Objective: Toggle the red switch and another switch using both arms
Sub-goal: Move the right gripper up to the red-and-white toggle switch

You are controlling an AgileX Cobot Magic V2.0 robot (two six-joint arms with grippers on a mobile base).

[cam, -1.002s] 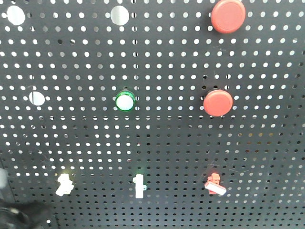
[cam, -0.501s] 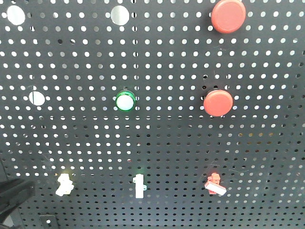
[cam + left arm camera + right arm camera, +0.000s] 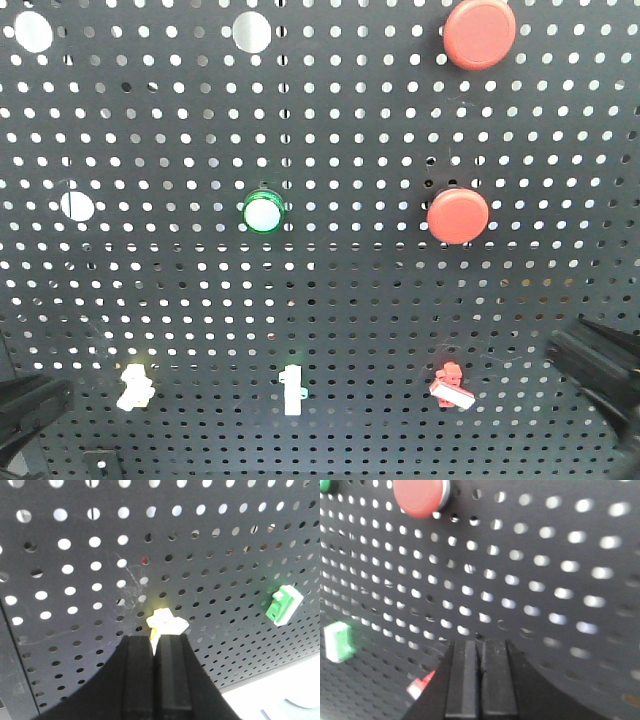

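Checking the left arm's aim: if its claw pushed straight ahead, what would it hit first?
Most likely the pale yellow switch, which sits right at the tips of the left claw; whether they touch is unclear.

No legible lettering, numbers, labels or brand marks in any view: none on the black pegboard (image 3: 200, 290), the red switch (image 3: 450, 386), the yellow switch (image 3: 133, 389), the green switch (image 3: 283, 605) or the round red buttons (image 3: 458, 215).
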